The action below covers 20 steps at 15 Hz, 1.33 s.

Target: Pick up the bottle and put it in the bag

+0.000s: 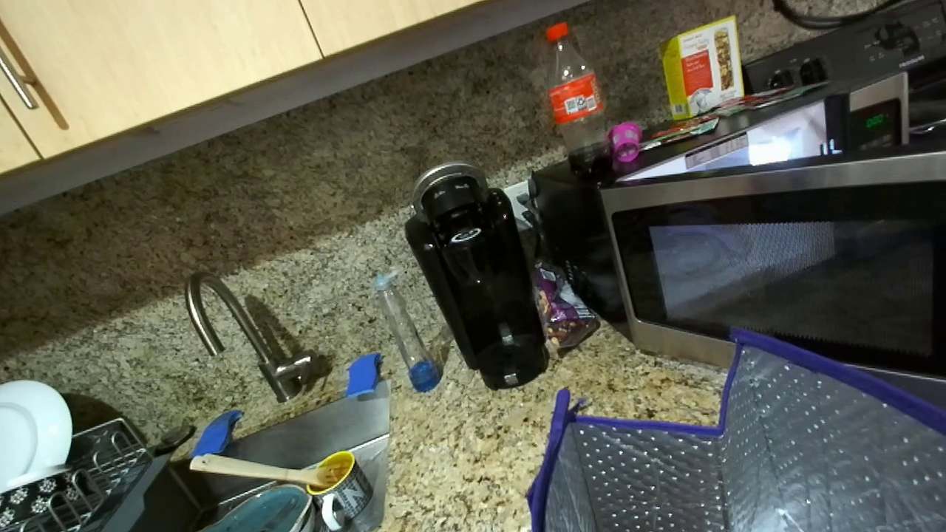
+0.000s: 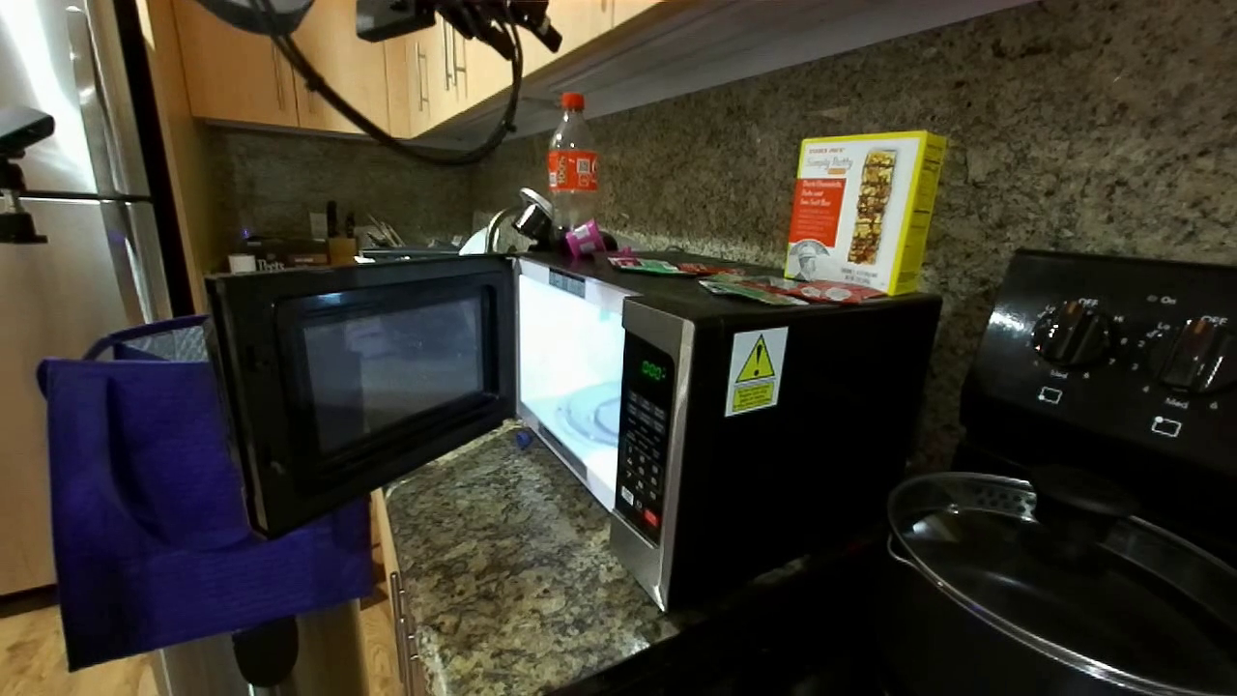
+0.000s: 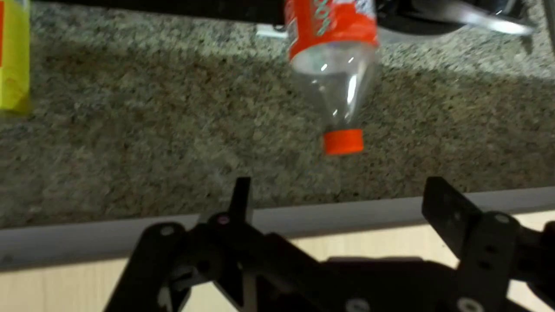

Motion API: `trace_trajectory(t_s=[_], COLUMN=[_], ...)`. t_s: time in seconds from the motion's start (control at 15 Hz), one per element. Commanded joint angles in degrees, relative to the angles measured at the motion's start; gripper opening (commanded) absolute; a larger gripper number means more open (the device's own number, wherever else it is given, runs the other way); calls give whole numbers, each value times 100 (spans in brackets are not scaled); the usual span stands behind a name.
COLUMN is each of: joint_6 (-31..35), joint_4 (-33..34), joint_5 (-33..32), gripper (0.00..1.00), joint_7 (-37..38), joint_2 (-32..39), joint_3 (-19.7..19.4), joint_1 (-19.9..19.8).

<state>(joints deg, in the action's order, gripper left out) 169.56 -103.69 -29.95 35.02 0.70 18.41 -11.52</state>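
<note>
The pincer [image 3: 337, 190] stands wide, grasping nothing. In the wrist view the bottle [image 3: 336, 65] lies at 12 o'clock, not touching, its long axis running 12-to-6, cap [image 3: 343, 142] nearest; reaching it likely needs 12 o'clock travel. Both exterior views show it upright on the microwave [image 2: 812, 464]. In an exterior view the bag [image 1: 835, 436] sits at its 5 o'clock.

We see a clear bottle [image 1: 576, 102] with orange-red cap [image 1: 557, 32] and red label [image 1: 569, 97], and a bag [image 1: 828, 436] silvery grey with bright dots inside, blue-violet outside and along its trim [image 1: 650, 426]. Our gripper [image 3: 338, 186] is black, the coffee maker [image 1: 488, 288] black, the table [image 1: 458, 458] speckled tan and brown, the cup [image 1: 626, 142] magenta.
</note>
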Motion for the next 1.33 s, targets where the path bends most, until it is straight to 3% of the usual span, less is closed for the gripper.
trace_trajectory(t_s=[0.0,0.13,0.27,0.33,0.67,0.8,1.0,1.27], joint_6=[-1157,-1918,-2628,-2938,-3953,-4228,-4822,-5625], joint_4=[1465,1927,2323,2523,3489,3833,4257,4769], joint_5=[-1606,-1987,-1672,-1377,-1346,-1540,-2000,-1951], gripper=[100,100,100,100,100,100,100,100], joint_7=[1177,1233,771,544,559,725,966,893], joint_2=[665,1036,1407,1533,2151,2337,2550,2794], joint_3=[18,240,447,-161,-851,-1160,-1260,-1355], joint_1=[311,627,936,1682,2734,3033,3179,3360])
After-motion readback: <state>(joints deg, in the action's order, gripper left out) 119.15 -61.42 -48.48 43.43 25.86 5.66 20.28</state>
